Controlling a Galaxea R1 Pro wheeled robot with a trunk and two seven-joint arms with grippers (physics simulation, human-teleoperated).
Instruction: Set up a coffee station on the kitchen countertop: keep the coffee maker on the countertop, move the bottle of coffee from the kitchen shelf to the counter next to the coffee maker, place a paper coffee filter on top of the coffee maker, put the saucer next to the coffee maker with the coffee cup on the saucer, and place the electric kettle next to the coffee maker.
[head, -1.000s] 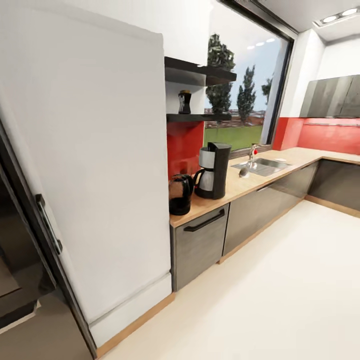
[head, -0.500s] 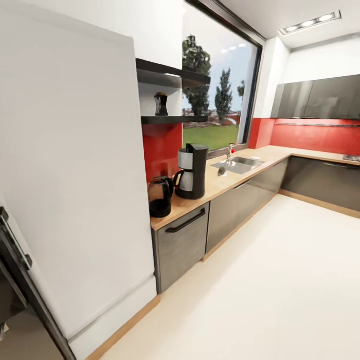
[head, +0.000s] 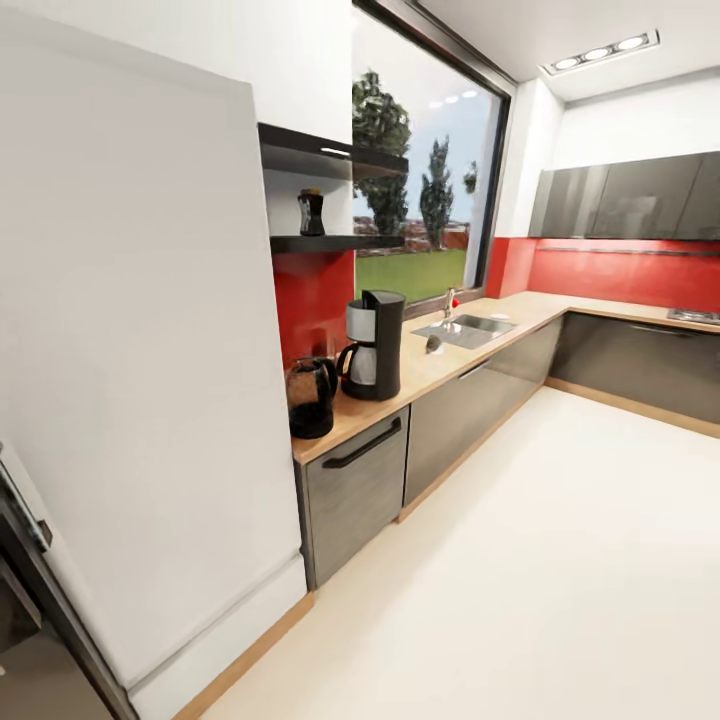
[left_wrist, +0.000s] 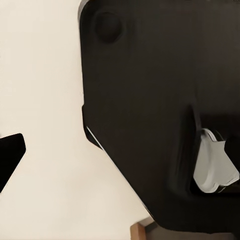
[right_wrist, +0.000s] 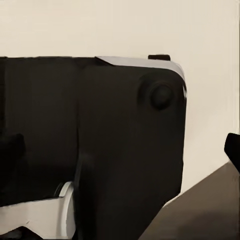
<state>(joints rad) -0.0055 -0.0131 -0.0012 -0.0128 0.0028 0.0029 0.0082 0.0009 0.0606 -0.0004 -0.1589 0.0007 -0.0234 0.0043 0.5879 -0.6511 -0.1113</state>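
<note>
The long light wood-grain bench (head: 440, 365) with its inset grey steel sink (head: 465, 329) runs along the left wall under the big window. Near its left end stands the tall charcoal coffee maker with a steel-sided jug (head: 373, 345), so that part of the task holds. Just to its left, closer to the white cabinet side, sits the rounded smoky glass electric kettle with black base and lid (head: 311, 396); the two are near each other though not touching, which I judge to satisfy the kettle step already.

The small slim dark bottle of coffee with a pale cap (head: 311, 213) is upright on the thin glossy black wall shelf (head: 325, 242), above and a little left of the coffee maker, under a thicker black board (head: 320, 155). It is much shorter than the coffee maker and looks light and easy to tip, so it would want a careful side grasp. It has not yet been brought down to the bench.

The paper filter, saucer and cup cannot be made out. A small dark object lies on the bench near the sink (head: 433, 344), too small to identify. By this reading, most of the task is left: bottle, filter, saucer and cup.

The robot stands well back on the pale floor (head: 560, 560). The wrist views show dark robot bodywork over that floor, and I cannot tell whether either gripper is apart or together.
</note>
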